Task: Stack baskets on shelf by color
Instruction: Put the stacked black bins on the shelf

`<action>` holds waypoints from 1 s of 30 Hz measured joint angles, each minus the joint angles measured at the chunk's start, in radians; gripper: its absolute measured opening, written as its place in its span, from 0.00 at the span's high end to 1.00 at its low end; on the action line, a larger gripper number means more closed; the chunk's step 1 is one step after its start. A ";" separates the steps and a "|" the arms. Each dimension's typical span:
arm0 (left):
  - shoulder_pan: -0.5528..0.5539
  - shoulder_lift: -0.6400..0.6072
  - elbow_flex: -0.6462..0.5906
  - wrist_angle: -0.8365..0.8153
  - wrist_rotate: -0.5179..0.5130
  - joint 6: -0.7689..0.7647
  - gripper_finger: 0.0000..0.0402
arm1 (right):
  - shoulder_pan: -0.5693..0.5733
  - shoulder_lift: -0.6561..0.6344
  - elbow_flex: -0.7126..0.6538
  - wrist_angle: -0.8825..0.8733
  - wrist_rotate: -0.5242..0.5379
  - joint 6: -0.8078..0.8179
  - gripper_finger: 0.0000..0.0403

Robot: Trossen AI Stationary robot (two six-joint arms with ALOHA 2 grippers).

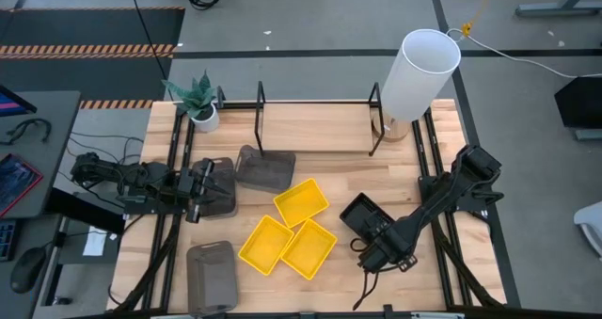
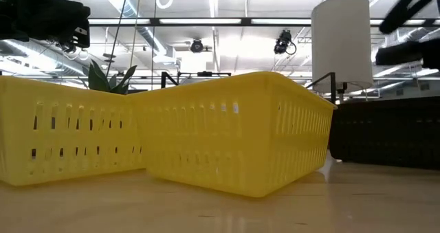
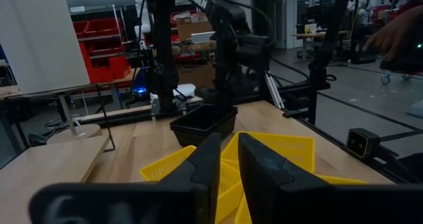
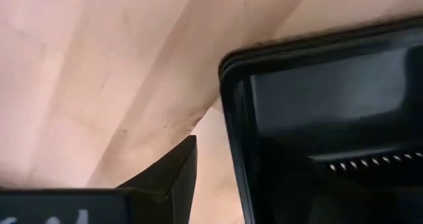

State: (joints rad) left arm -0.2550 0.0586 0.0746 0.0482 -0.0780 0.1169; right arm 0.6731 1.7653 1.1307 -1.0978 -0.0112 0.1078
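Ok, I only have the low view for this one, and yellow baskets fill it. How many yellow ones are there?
Observer: Three yellow baskets, lying loose at mid-table, none stacked.
Operator: And the dark thing on my right?
Observer: Black baskets, nested together, with the right gripper right beside them.
Operator: Where's the left arm?
Observer: The left gripper is over a grey basket on the table's left side.
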 joint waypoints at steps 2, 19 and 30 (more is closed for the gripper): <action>0.000 0.000 0.000 0.000 0.000 0.000 0.86 | 0.000 0.000 -0.030 0.032 0.000 -0.005 0.60; 0.000 0.000 0.000 0.000 0.000 0.000 0.85 | 0.000 -0.002 -0.054 0.058 0.005 -0.046 0.95; 0.000 0.000 0.000 0.000 0.000 0.000 0.85 | -0.030 0.000 0.049 -0.034 0.044 -0.094 0.96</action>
State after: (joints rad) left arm -0.2546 0.0589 0.0742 0.0479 -0.0780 0.1166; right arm 0.6427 1.7649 1.1797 -1.1317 0.0332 0.0140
